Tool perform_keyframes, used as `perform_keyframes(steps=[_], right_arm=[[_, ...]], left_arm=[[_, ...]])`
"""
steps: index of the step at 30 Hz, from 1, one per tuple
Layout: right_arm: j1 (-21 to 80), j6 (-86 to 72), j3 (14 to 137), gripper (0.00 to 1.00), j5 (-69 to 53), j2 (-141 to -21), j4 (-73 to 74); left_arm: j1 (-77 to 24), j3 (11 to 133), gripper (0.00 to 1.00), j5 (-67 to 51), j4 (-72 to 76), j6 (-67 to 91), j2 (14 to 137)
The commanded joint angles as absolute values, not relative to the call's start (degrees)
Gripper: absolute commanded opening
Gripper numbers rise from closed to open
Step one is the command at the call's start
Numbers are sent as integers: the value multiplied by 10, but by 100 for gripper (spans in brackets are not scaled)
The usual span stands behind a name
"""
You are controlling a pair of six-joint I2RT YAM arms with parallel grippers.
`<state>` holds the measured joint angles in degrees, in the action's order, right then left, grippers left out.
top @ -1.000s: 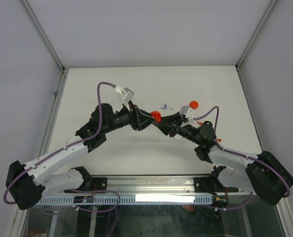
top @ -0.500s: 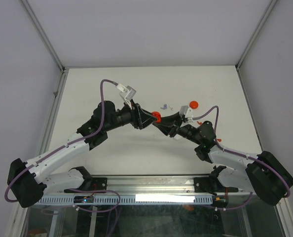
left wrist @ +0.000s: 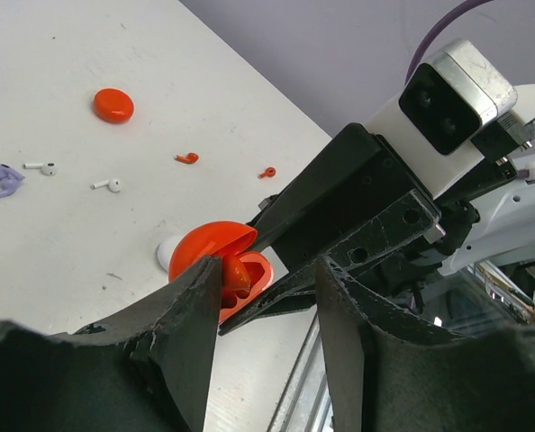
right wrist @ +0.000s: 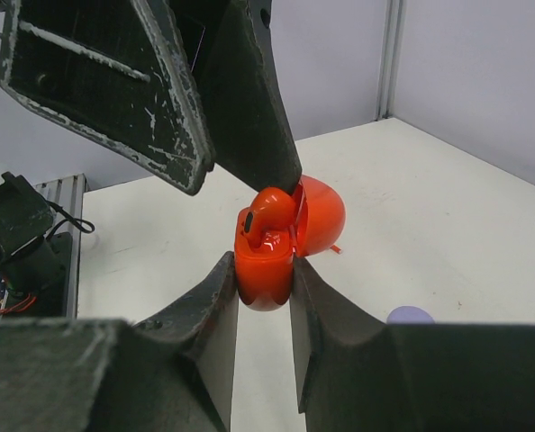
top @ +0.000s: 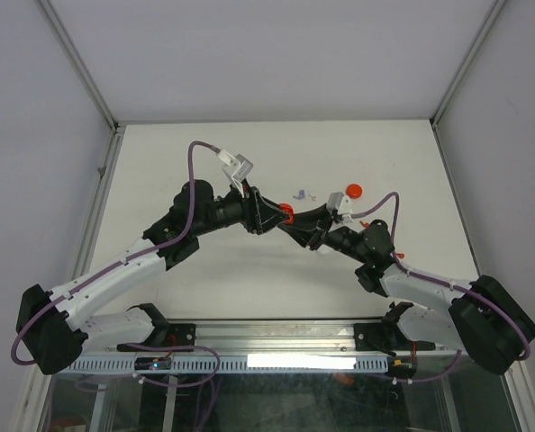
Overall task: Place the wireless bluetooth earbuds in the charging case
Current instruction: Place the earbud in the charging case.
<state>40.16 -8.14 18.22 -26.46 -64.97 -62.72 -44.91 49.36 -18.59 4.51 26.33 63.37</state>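
Observation:
The charging case [right wrist: 266, 265] is red with its lid hinged open, and my right gripper [right wrist: 264, 270] is shut on its lower body, holding it above the table. One red earbud [right wrist: 269, 211] sits in a slot of the case with its head sticking out. My left gripper [left wrist: 269, 270] is partly shut, with the red earbud between its fingers; its left finger tip rests against that earbud [left wrist: 234, 273] at the case [left wrist: 221, 261]. In the top view both grippers meet at the case [top: 286, 213] mid-table. Loose red earbuds [left wrist: 187, 157], white earbuds [left wrist: 108, 184] and lilac earbuds [left wrist: 2, 178] lie on the table.
A red disc [left wrist: 113, 104] lies beyond the loose earbuds, also in the top view as the red disc [top: 354, 190]. A white disc [left wrist: 168, 252] sits partly behind the case. A lilac disc [right wrist: 410, 315] lies near my right finger. The metal rail runs along the near table edge [top: 276, 335].
My left arm has barely moved, keeping its fingers up against the case. The right gripper has kept the case almost still.

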Motion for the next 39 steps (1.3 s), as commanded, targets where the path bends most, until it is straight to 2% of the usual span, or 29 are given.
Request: perform_keyframes(steps=[1, 9, 16, 29, 39], right_arm=[[402, -83, 209, 0, -275, -636, -657], [402, -85, 214, 0, -295, -637, -655], [402, -91, 223, 0, -318, -632, -648], [402, -103, 230, 0, -335, -635, -648], [402, -105, 229, 0, -324, -633, -648]], left_arm=[[-454, 518, 45, -238, 56, 242, 636], [-454, 517, 43, -251, 58, 208, 638], [-455, 511, 46, -258, 61, 186, 637], [-455, 503, 57, -273, 75, 165, 630], [-455, 498, 62, -239, 76, 173, 613]])
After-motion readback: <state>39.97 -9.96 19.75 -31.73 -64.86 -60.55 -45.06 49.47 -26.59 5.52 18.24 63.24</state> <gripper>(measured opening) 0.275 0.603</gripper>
